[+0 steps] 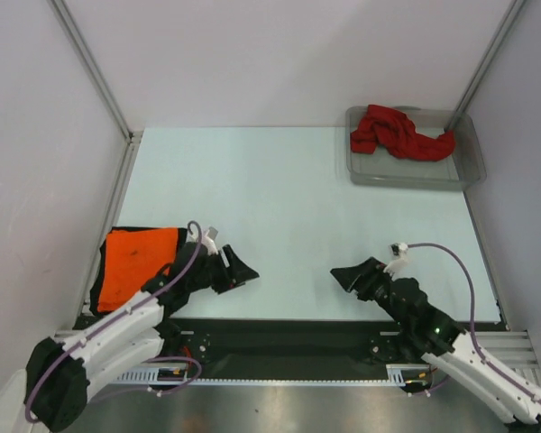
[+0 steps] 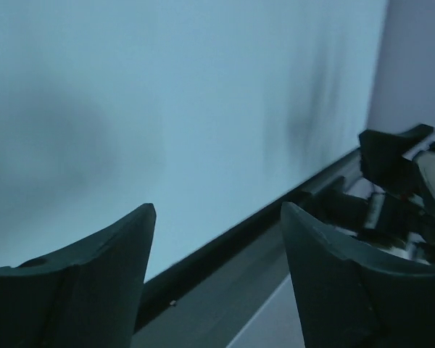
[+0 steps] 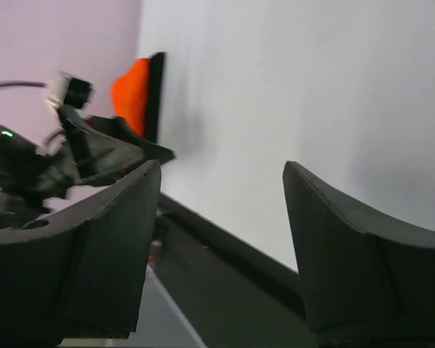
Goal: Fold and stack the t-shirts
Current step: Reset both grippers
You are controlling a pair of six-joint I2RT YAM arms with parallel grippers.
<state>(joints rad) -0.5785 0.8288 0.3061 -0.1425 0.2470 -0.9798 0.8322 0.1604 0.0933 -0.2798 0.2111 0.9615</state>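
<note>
T-shirts: orange one point(image 1: 140, 254) lies folded flat on the black one point(image 1: 99, 298) at the table's point(image 1: 279, 198) near left corner; dark red one point(image 1: 398, 133) sits crumpled in the grey tray point(image 1: 466, 171) at the far right corner. All light, limp cloth, likely to sag and slide on the smooth top, so I'd pinch the red one at a raised fold or hem, not the bulk. My left gripper point(image 2: 217, 217) and right gripper point(image 3: 223, 174) are both spread, holding nothing, over bare table by the near edge.
</note>
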